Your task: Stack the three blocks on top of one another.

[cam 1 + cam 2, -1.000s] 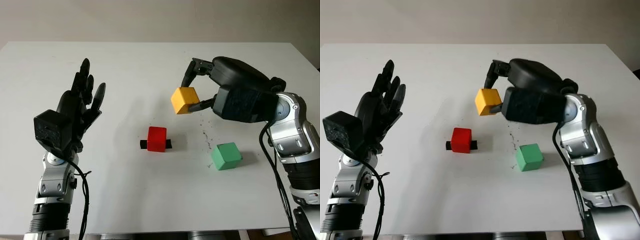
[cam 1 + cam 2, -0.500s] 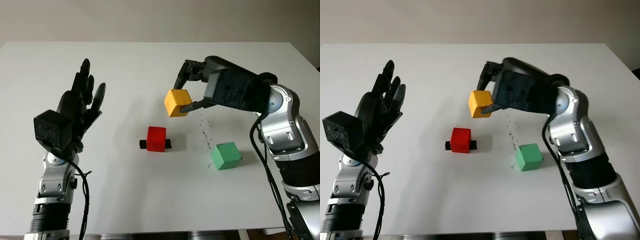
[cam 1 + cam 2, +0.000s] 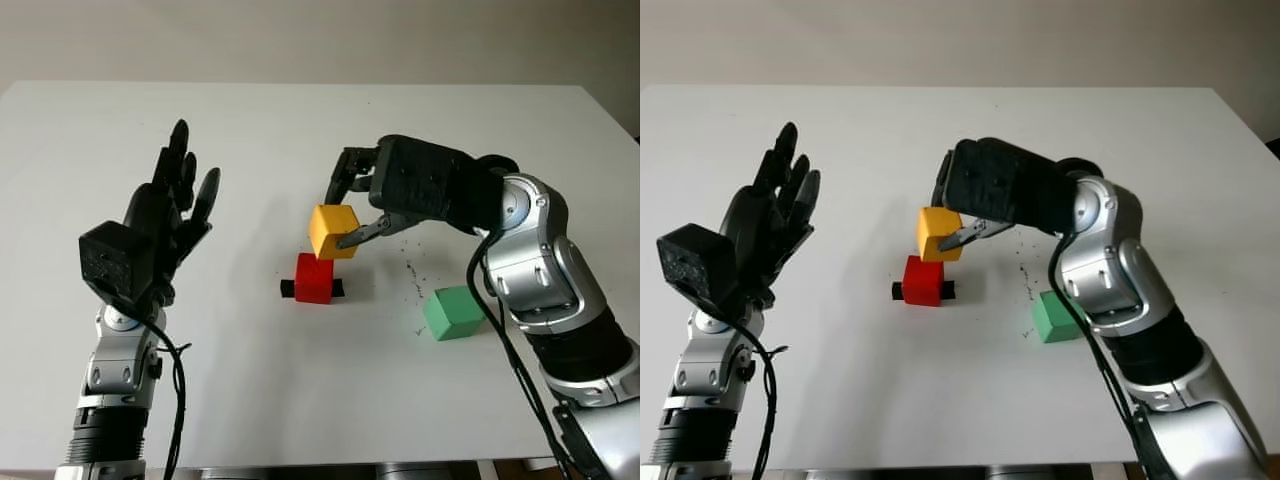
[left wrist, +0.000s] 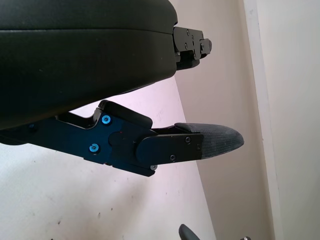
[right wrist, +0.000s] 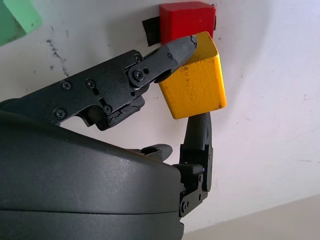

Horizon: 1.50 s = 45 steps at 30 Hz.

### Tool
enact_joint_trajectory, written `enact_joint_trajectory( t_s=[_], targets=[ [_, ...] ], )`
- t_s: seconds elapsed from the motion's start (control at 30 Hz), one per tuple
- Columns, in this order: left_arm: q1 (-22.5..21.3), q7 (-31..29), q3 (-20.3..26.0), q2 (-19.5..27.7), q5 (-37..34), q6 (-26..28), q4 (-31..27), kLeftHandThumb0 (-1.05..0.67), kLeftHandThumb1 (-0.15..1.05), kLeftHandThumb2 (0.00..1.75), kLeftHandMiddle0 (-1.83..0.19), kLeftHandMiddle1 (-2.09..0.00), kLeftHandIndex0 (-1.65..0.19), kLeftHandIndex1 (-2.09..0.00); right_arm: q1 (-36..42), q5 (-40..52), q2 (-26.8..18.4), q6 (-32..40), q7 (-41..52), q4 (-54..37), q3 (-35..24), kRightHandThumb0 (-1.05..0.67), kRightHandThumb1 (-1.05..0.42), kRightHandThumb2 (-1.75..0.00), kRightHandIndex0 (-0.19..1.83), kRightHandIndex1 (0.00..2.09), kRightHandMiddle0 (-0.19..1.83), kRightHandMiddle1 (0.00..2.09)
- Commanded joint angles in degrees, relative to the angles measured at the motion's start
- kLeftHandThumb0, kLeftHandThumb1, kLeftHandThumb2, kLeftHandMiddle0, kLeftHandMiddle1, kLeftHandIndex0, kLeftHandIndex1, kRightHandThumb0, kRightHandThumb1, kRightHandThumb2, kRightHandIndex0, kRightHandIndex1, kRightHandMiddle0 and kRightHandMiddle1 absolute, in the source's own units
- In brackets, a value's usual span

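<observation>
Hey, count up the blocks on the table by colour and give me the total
Yellow wooden cube block: 1, held in the right robot hand above the red one
Red wooden cube block: 1, on the white table
Green wooden cube block: 1, on the table
Total: 3 blocks

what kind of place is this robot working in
Probably a lab or test bench: a plain white table against a bare wall, holding only the red block, green block, and the yellow block in the right robot hand.

green block [image 5: 17,19] — cut by edge
</observation>
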Motion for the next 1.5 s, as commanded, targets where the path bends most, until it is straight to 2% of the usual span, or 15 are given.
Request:
enact_joint_trajectory(
  t_s=[0.0, 0.3, 0.6, 1.47],
  targets=[
    [-0.74, 0.13, -0.28, -0.25, 0.01, -0.33, -0.07, -0.70, 1.05, 0.48, 0.06, -0.05, 0.06, -0.05, -0.99, -0.24, 0.31, 2.01, 0.32, -1.82, 0.42, -0.46, -1.00, -0.06, 0.38, 0.03, 0.28, 1.69],
    [-1.04, 0.83, -0.16, -0.58, -0.18, -0.32, -0.03, -0.70, 1.05, 0.46, 0.05, -0.06, 0.05, -0.06, -0.12, 0.06, 0.49, 6.12, -0.71, -4.34, 1.40, -0.45, -1.01, -0.06, 0.36, 0.03, 0.28, 1.69],
    [-1.28, 0.82, -0.33, -1.16, -0.47, -0.23, -0.01, -0.69, 1.05, 0.46, 0.06, -0.05, 0.06, -0.05, 1.31, 0.76, 2.84, 7.34, -4.16, -5.19, 1.92, -0.43, -1.01, -0.06, 0.36, 0.04, 0.25, 1.74],
    [-0.12, 0.58, -0.34, -1.03, -0.60, -0.72, -0.74, -0.68, 1.05, 0.46, 0.07, -0.05, 0.07, -0.05, 2.81, 0.32, 2.10, 6.27, -5.79, -4.73, 5.44, -0.45, -1.01, -0.05, 0.36, 0.04, 0.23, 1.70]
  ],
)
